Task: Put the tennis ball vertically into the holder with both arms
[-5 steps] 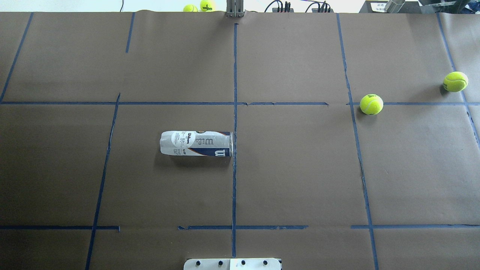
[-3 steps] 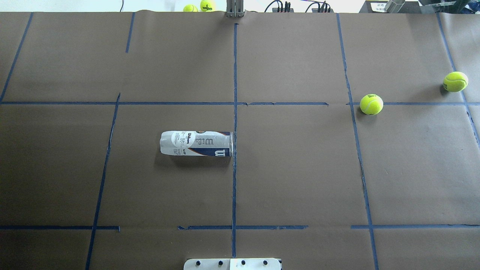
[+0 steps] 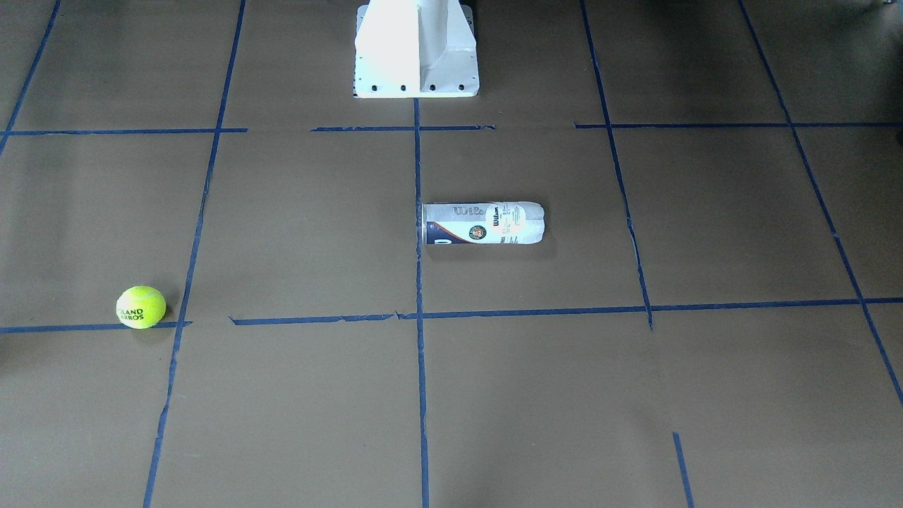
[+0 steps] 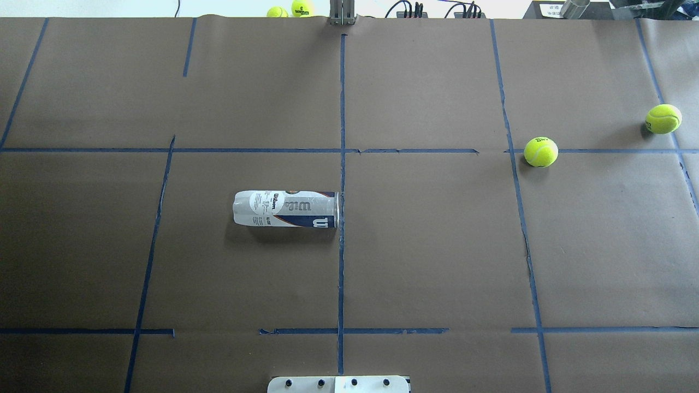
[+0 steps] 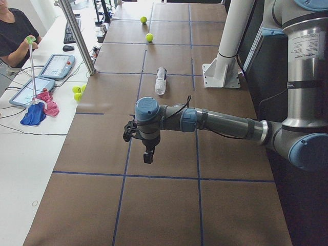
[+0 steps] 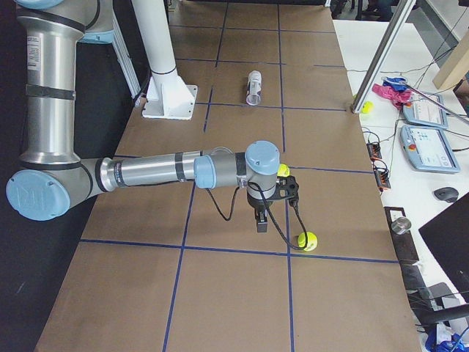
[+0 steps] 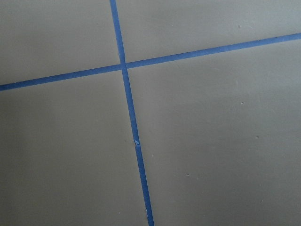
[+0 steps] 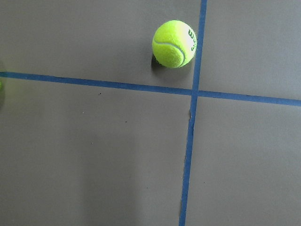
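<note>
The holder (image 4: 285, 209) lies on its side near the table's middle, its open end towards the centre tape line; it also shows in the front view (image 3: 483, 224). One tennis ball (image 4: 540, 152) rests at the right, and a second ball (image 4: 663, 119) sits further right. The right wrist view shows a tennis ball (image 8: 174, 43) by a tape crossing. My right gripper (image 6: 261, 222) hangs above the table near the ball further right. My left gripper (image 5: 147, 156) hangs over bare paper, far from the holder (image 5: 161, 81). I cannot tell whether either gripper is open or shut.
Blue tape lines grid the brown paper. The white pedestal (image 3: 416, 49) stands at the robot's side. Spare balls (image 4: 302, 7) lie beyond the far edge. A person (image 5: 13, 36) with a stick sits at a side desk with tablets (image 5: 55, 65).
</note>
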